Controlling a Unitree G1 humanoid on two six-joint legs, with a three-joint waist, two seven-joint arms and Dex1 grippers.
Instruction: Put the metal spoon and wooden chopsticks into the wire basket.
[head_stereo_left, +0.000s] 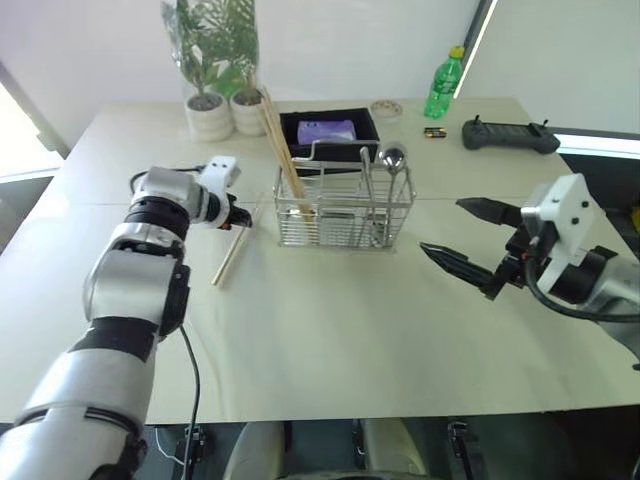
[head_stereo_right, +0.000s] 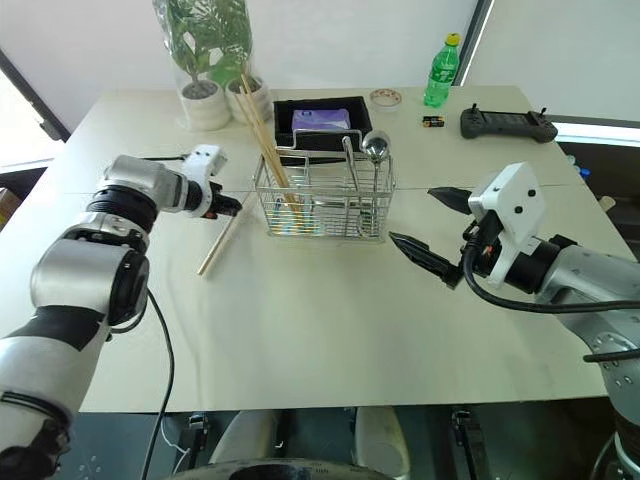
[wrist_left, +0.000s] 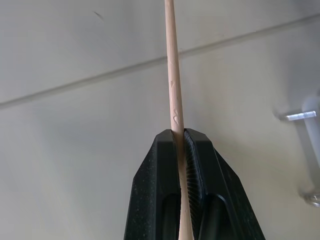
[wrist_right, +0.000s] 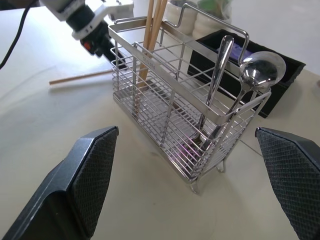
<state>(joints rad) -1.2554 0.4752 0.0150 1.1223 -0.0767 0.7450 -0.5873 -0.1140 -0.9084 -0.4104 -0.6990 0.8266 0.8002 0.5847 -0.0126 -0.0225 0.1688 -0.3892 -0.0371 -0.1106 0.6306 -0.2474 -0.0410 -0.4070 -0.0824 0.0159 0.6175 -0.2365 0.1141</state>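
Left eye view: wooden chopstick (head_stereo_left: 231, 256) clamped in left gripper (head_stereo_left: 240, 217) at centre left, beside wire basket (head_stereo_left: 343, 212). Metal spoon (head_stereo_left: 391, 160) seen standing in basket. Right gripper (head_stereo_left: 468, 236) spread apart, nothing held.

Head pair looks down over the table (head_stereo_left: 330, 340) — both share the wire basket (head_stereo_left: 343, 208); each wrist camera sits close, facing along its fingers.
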